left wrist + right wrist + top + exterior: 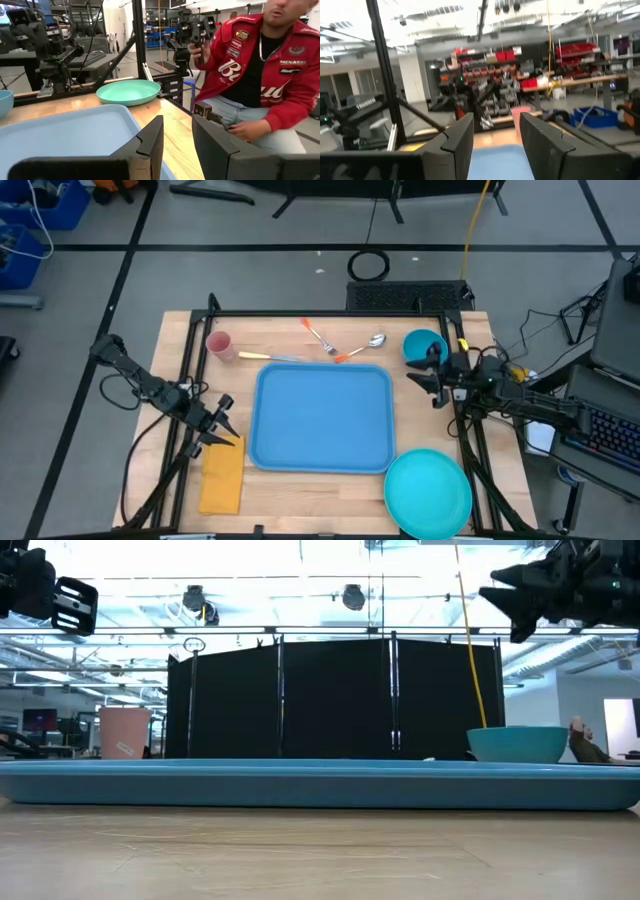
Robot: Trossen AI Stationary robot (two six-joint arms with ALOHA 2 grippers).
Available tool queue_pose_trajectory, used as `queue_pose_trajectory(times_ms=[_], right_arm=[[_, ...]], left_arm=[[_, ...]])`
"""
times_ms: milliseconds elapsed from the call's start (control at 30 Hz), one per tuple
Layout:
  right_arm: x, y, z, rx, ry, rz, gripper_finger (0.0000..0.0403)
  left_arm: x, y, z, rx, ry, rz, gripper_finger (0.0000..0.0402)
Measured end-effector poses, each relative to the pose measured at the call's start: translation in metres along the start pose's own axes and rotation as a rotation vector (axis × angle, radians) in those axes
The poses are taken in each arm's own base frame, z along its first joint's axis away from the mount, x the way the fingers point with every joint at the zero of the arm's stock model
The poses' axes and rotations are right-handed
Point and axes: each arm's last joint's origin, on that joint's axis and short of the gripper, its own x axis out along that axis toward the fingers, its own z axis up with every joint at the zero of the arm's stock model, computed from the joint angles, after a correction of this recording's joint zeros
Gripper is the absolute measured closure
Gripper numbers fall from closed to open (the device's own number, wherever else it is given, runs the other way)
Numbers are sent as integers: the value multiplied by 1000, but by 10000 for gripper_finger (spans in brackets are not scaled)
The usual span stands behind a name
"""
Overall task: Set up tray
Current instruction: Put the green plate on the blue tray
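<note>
The light-blue tray (322,418) lies flat on the wooden table's middle, with nothing on it. My left gripper (225,428) hovers open off the tray's left rim, above the far end of a yellow-orange napkin (222,475), its fingers pointing toward the tray. In its wrist view the tray (75,132) lies ahead of the empty left gripper (177,135). My right gripper (425,375) stands open off the tray's far right corner, raised above the table, nothing between its fingers (496,135). The low view shows both grippers high above the tray (320,785).
A pink cup (219,344), a knife (270,357), a fork (320,337) and a spoon (362,347) lie along the far side. A teal bowl (425,345) stands far right, a teal plate (428,492) near right. A person in a red jacket (260,75) sits beyond the table.
</note>
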Motion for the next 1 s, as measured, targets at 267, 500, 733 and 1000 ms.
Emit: queue_pose_trajectory(times_ms=[267, 500, 733, 1000], right_arm=[[0, 2, 9, -23, -86, 20, 250], [1, 1, 9, 146, -95, 0, 250], [3, -6, 6, 39, -102, -195, 250], [9, -11, -3, 31, -25, -265, 250]], left_arm=[[0, 0, 0, 0, -1, 0, 295], [0, 0, 0, -1, -2, 0, 295], [0, 0, 2, -2, -17, 0, 295], [0, 0, 2, -2, -17, 0, 295]])
